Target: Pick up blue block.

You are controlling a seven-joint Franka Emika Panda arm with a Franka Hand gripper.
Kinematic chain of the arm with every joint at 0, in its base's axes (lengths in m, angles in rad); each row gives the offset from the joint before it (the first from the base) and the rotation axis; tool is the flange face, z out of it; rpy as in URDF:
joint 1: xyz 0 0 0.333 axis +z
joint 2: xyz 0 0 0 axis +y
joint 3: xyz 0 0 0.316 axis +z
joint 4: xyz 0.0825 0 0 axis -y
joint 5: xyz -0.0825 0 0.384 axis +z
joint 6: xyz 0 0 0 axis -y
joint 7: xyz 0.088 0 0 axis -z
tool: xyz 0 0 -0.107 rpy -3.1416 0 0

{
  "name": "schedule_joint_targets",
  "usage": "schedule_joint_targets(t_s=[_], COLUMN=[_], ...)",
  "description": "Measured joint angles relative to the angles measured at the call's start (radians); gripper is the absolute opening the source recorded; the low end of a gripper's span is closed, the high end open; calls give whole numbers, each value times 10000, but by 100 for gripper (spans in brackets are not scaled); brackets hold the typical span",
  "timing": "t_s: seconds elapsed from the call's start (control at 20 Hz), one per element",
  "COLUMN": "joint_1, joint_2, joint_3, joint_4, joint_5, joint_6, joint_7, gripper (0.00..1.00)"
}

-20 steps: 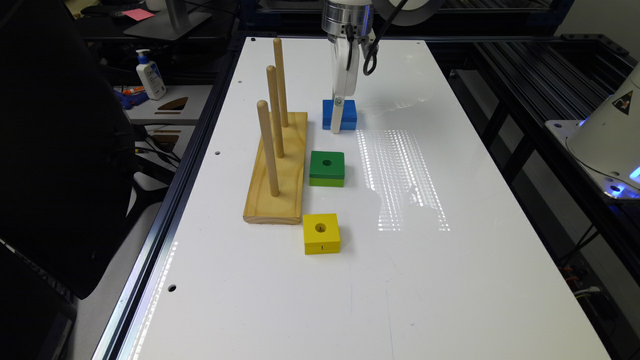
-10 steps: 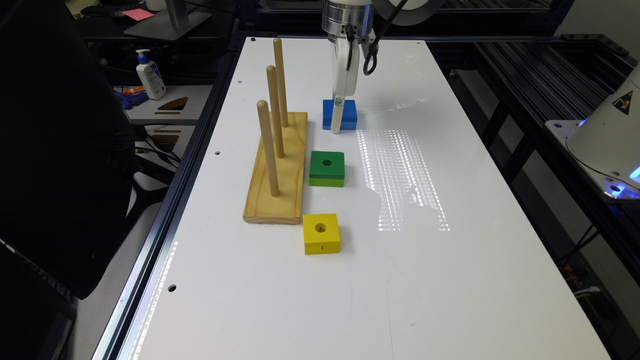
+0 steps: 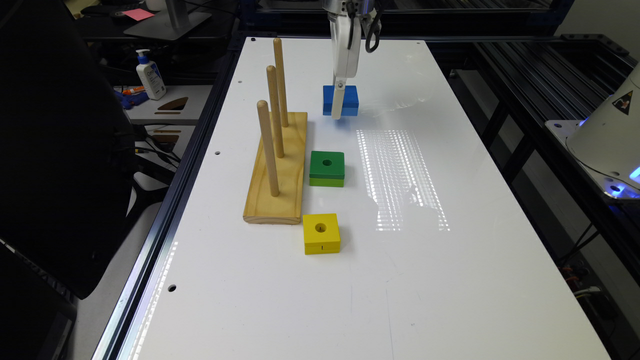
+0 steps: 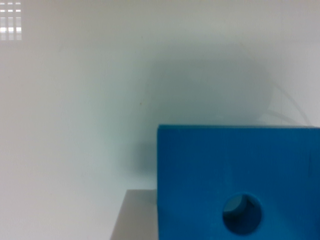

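Nearest the camera in the exterior view sits a yellow block point(image 3: 321, 233) on the white table point(image 3: 450, 280), touching nothing. Just behind it lies a green block point(image 3: 327, 168), beside a wooden base point(image 3: 280, 170) that carries three upright pegs point(image 3: 268, 148). Farther back again, near the table's far end, is the blue block point(image 3: 341, 100), and the gripper point(image 3: 338, 109) is lifting it straight up off the table.

The relation that matters is how the block lies between the fingers. One white finger point(image 3: 339, 102) crosses the block's near face, its tip down at the block's lower edge, a little above the table. So the block sits on the far side of that finger, not off to either side. The wrist view bears this out: the blue block point(image 4: 239, 182) lies close under the camera, its round hole in plain sight, with a pale grey edge at its side that may be a finger, though it is too blurred to be sure. The fingers are pressed on the block, holding it. The block is nearly square, so no axis favours the grip. Judging by this, the next move is to keep lifting straight up.
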Motion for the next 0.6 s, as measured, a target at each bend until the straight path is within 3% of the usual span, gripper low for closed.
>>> schedule_joint_targets(t_s=[0.15,0.4,0.6], joint_1=[0,0,1], joint_2=[-415,-819,-1525], joint_3=[0,1,2], joint_4=[-10,7,4], joint_5=[2,2,10], joint_6=[-442,-823,-1521], joint_7=[0,1,1], gripper=[0,0,0])
